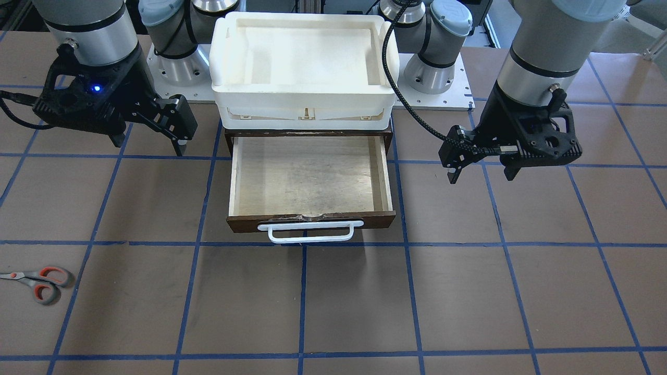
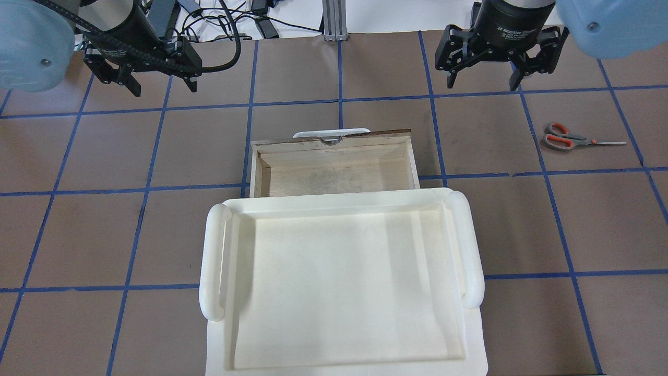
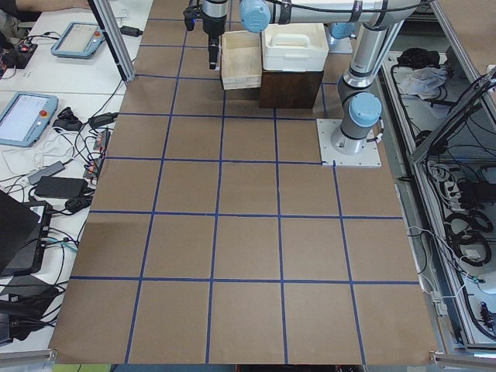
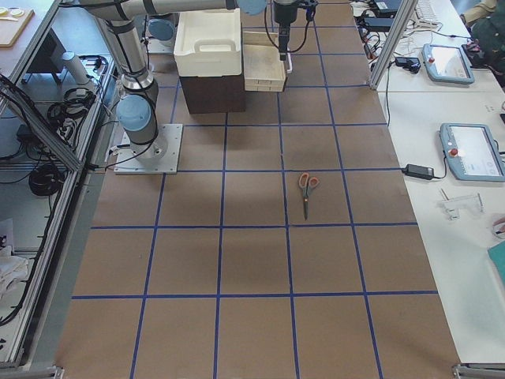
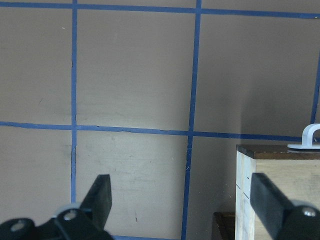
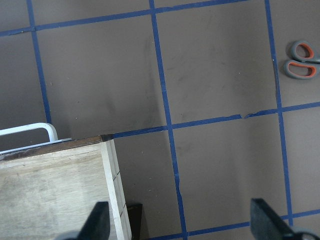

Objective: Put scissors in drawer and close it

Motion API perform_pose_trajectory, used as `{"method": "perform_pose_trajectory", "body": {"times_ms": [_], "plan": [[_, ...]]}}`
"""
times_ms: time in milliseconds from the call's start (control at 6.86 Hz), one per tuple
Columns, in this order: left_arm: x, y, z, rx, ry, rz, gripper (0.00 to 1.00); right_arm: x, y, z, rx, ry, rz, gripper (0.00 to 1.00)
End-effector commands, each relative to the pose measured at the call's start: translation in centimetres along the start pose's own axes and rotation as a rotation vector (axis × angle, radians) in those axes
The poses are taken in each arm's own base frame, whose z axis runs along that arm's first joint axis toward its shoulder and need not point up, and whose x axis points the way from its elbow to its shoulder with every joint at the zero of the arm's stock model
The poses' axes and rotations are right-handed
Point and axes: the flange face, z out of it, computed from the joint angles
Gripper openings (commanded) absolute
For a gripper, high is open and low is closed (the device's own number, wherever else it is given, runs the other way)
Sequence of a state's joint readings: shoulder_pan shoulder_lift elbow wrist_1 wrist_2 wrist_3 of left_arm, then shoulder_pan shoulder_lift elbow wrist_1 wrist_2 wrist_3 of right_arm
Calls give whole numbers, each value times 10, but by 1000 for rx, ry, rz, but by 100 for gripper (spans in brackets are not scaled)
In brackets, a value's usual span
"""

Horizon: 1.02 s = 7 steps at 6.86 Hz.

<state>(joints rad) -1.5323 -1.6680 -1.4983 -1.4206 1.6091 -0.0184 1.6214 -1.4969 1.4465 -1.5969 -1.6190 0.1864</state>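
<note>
Jaws of black two-finger left gripper [image 2: 163, 87] wide apart, clutching nothing, above matte brown tabletop [image 1: 469, 291] with blue taped grid. Black right gripper [image 2: 484, 82] likewise released, empty. Small scissors [image 2: 566, 140], grey-and-orange loop handles, thin metal blades, flat on tabletop at robot's right, well apart from dark brown wooden drawer [image 1: 375, 220]. Drawer pulled open from beneath moulded white plastic tray [image 1: 302, 96]; pale plywood interior, white bar handle [image 1: 311, 238].

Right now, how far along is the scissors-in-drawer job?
Done: the dark brown wooden drawer stands open and empty. In hand: nothing; the left claw and the right claw are both open. Left: the grey-and-orange-handled scissors lie ungrasped on the brown table, on the right arm's side; then close the drawer.
</note>
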Motion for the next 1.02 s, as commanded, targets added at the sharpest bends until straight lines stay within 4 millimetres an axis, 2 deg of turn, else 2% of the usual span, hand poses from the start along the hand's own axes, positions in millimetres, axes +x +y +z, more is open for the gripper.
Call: {"method": "perform_pose_trajectory", "body": {"times_ms": [0, 146, 583, 874], "plan": [[2, 1, 0, 0, 5, 2, 100, 1, 3, -5, 6, -3, 0, 100], [4, 1, 0, 2, 11, 3, 100, 1, 5, -9, 14, -7, 1, 100], [5, 1, -2, 6, 15, 4, 100, 4, -2, 1, 22, -12, 47, 100], [5, 1, -3, 8, 15, 4, 100, 10, -20, 35, -38, 9, 89, 100]]}}
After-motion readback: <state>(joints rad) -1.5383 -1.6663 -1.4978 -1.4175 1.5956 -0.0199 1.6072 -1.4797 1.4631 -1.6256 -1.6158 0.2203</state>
